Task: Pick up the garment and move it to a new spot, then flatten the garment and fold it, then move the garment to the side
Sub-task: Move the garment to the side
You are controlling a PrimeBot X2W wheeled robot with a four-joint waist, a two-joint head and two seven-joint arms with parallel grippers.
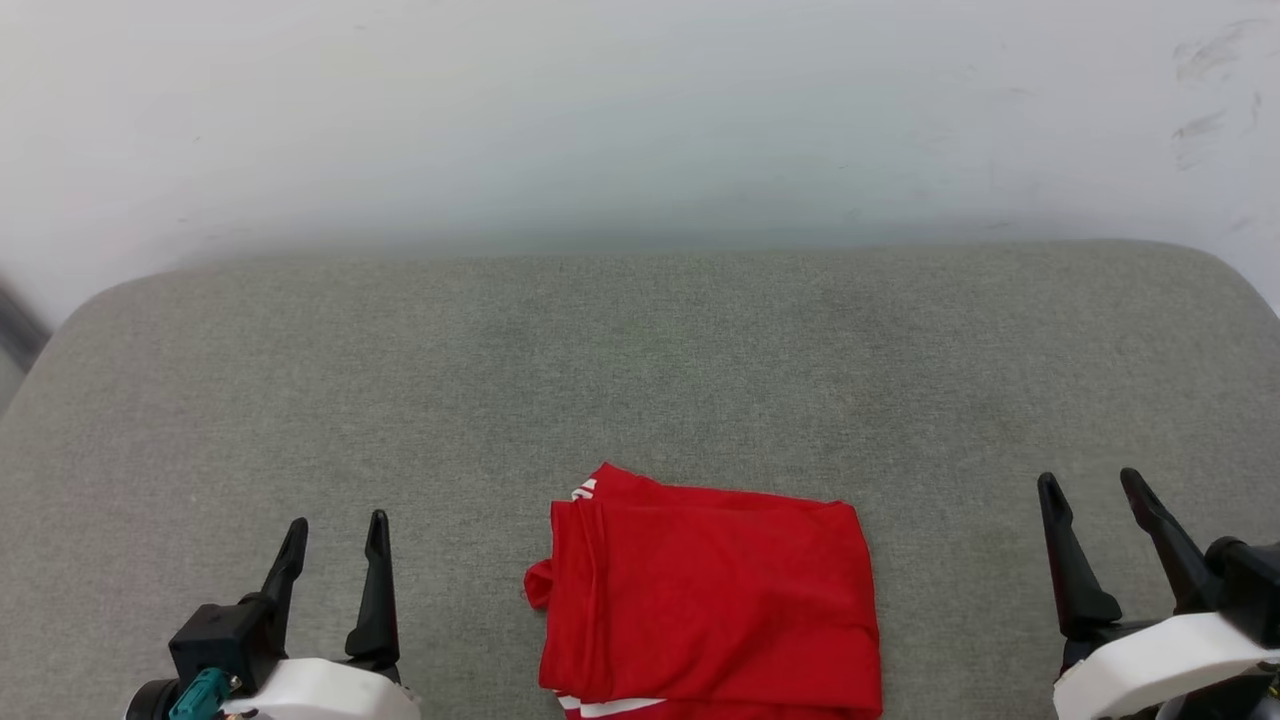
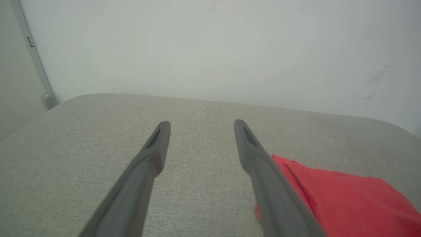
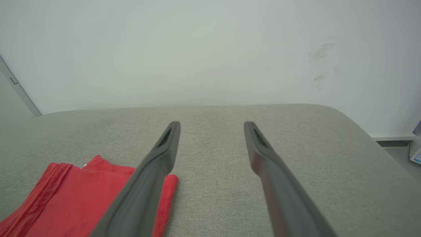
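Since the shirt looks folded already, I'd judge the step left is the move to the side, and that's where it can fail. Cushion (image 1: 640, 350) is coarse grey weave, so dragging the stack across it would likely peel the bottom layer back and undo the fold.

Shirt (image 1: 710, 590) lies at the cushion's near edge, about centre. It's a red rectangle with white trim (image 1: 610, 707) peeking out on the near side. Part of it runs off the bottom of the head view, so I can't tell whether it overhangs the cushion. If it does, a nudge could tip it off. Pinching only the top layer would lift that layer alone and open the stack.

Small loose lump (image 1: 537, 585) sticks out toward the cushion's left end and could snag a finger.

Left gripper (image 1: 338, 520) is over the cushion's near-left part, right gripper (image 1: 1088, 477) over its near-right. Both are spread wide, holding nothing, neither on the shirt.
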